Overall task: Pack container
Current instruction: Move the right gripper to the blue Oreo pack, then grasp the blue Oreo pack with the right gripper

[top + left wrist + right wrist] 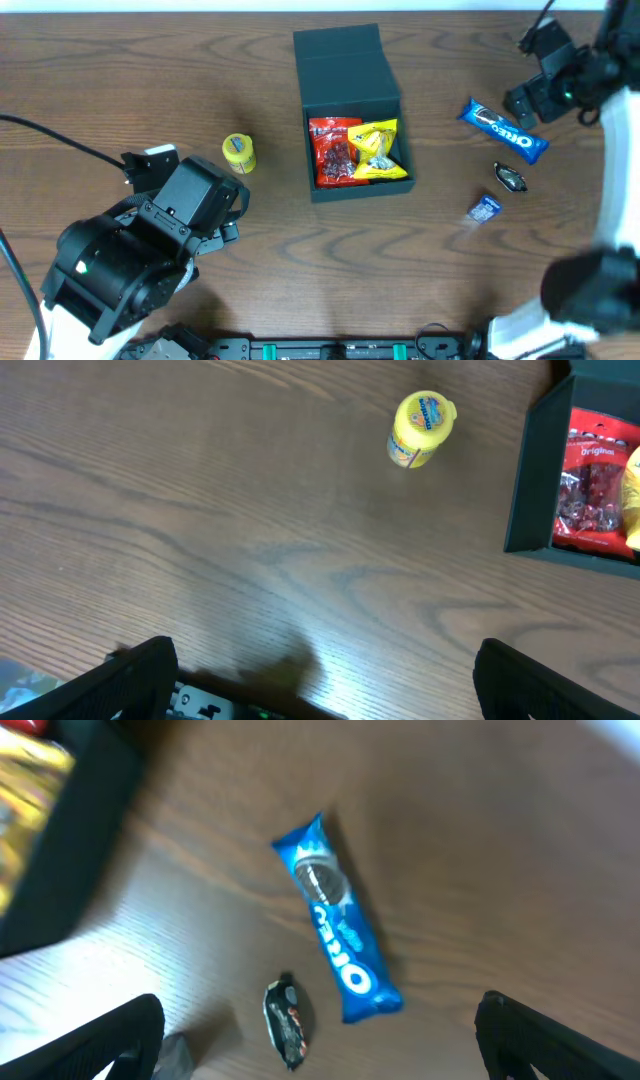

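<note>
The dark teal-black box stands open at the table's middle, its lid hinged back. Inside lie a red snack bag and a yellow snack bag. The box edge also shows in the left wrist view and the right wrist view. My left gripper is open and empty, high at the front left. My right gripper is open and empty, above a blue Oreo pack and a small black packet.
A yellow capped jar lies left of the box, also in the left wrist view. Right of the box lie the Oreo pack, the black packet and a small blue packet.
</note>
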### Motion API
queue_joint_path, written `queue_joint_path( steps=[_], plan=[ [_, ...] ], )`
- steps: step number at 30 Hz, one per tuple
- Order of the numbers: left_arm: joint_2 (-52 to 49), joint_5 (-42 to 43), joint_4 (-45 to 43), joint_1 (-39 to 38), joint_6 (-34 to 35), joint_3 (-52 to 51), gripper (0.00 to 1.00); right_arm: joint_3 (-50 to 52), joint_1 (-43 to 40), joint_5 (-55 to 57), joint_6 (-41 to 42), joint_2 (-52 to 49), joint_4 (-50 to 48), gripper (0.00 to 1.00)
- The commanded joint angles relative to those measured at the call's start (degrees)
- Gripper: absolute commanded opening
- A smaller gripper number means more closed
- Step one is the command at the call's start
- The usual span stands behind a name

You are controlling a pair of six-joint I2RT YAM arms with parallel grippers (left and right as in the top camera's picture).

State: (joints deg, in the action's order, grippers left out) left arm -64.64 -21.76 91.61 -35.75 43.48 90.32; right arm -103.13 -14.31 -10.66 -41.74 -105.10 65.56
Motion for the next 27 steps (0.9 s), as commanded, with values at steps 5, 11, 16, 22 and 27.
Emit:
queue_joint_path(
  steps=[5,11,16,22,27],
  plan=[
    [0.3,0.4,0.2,0.1,-0.2,-0.2,0.95,-1.6,-0.4,0.8,-1.6,-13.5,-5.7,0.99],
    [0.2,0.4,-0.6,0.1,-0.1,-0.2,0.95,-1.6,-0.4,3.7,-1.6,-19.9,-8.4,0.99],
    [0.2,0.4,-1.6,0.1,-0.2,-0.2,0.95,-1.6,-0.4,3.8,-1.6,-22.5,-9.9,0.99],
    [0.2,0.4,-2.1,0.1,-0.1,-0.2,0.95,-1.5,-0.4,4.0,-0.1,-25.4,-10.5,0.99],
    [0.2,0.4,-2.1,0.1,-0.1,-0.2,0.95,-1.4,-0.4,4.3,0.2,-26.4,-10.5,0.99]
  ],
)
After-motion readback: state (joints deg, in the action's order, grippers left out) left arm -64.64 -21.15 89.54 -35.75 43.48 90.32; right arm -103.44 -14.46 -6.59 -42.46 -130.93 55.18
